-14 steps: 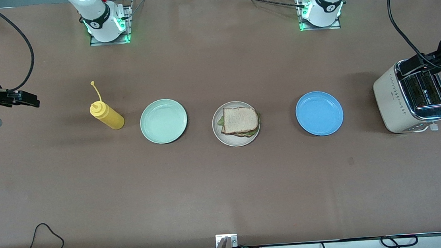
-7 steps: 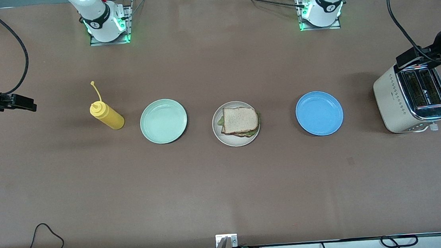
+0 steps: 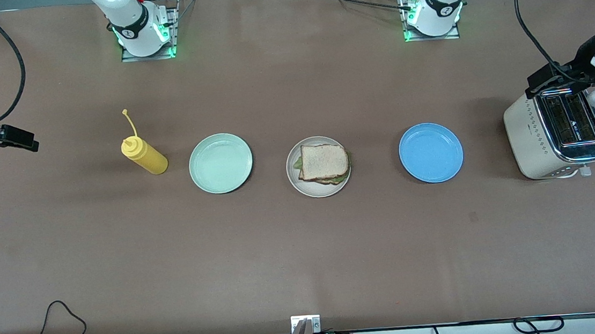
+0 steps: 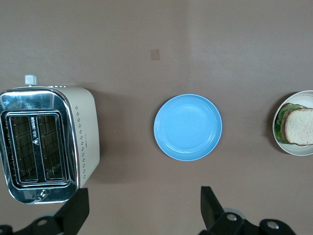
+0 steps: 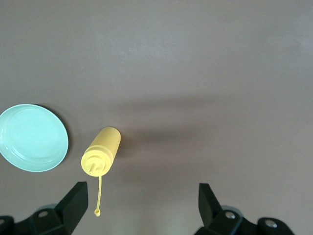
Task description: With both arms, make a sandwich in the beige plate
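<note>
A: Sandwich (image 3: 324,163) is sitting assembled on the beige plate (image 3: 295,180), midway along the tabletop (image 3: 305,252), between the mint plate (image 3: 220,163) and the blue plate (image 3: 431,152). Top slice is covering the lettuce, green showing at the edges.

B: And the arms, from the front?

A: Both are hanging out at the table's ends. The right gripper (image 3: 17,138) is hovering over bare tabletop past the mustard bottle (image 3: 144,154); the left gripper (image 3: 548,80) is hanging over the toaster (image 3: 556,136). Sandwich is lying well apart from both, roughly equally.

B: Left wrist view?

A: Left gripper (image 4: 142,210) is showing its fingers (image 4: 76,210) spread wide, nothing between them. Toaster (image 4: 49,144), blue plate (image 4: 188,127), and the sandwich (image 4: 297,126) at the frame's edge, so it lies inward, past the blue plate.

B: Right wrist?

A: Right gripper (image 5: 142,208) is likewise spread and empty, looking down on the bottle (image 5: 101,156) and mint plate (image 5: 32,138). Sandwich isn't showing here.

B: So what's left?

A: I'm judging the build finished; neither arm needs to reach in.
</note>
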You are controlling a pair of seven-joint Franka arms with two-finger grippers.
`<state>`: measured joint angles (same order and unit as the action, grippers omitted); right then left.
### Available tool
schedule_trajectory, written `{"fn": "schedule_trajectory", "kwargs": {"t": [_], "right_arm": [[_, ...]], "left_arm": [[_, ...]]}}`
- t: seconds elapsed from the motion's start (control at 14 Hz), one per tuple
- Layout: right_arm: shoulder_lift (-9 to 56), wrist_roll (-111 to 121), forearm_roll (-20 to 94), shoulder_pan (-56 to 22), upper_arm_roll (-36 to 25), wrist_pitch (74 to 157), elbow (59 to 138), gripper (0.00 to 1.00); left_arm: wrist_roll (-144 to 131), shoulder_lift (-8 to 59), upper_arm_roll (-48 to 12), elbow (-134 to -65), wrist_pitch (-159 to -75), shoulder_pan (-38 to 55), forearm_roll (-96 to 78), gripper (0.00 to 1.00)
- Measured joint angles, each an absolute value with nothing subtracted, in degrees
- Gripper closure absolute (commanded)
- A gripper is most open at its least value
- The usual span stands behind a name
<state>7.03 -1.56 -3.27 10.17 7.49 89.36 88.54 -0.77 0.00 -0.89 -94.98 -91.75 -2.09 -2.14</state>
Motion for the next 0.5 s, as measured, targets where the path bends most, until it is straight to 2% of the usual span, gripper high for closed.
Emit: {"fn": "schedule_trajectory", "kwargs": {"t": [0.5], "right_arm": [[6.17,-5.02,-3.27,8.69,7.5,87.81,89.32,0.0]], "left_arm": [[-0.83,-1.71,-1.02,-95.65,-89.12,-2.1,-2.12,0.0]]}}
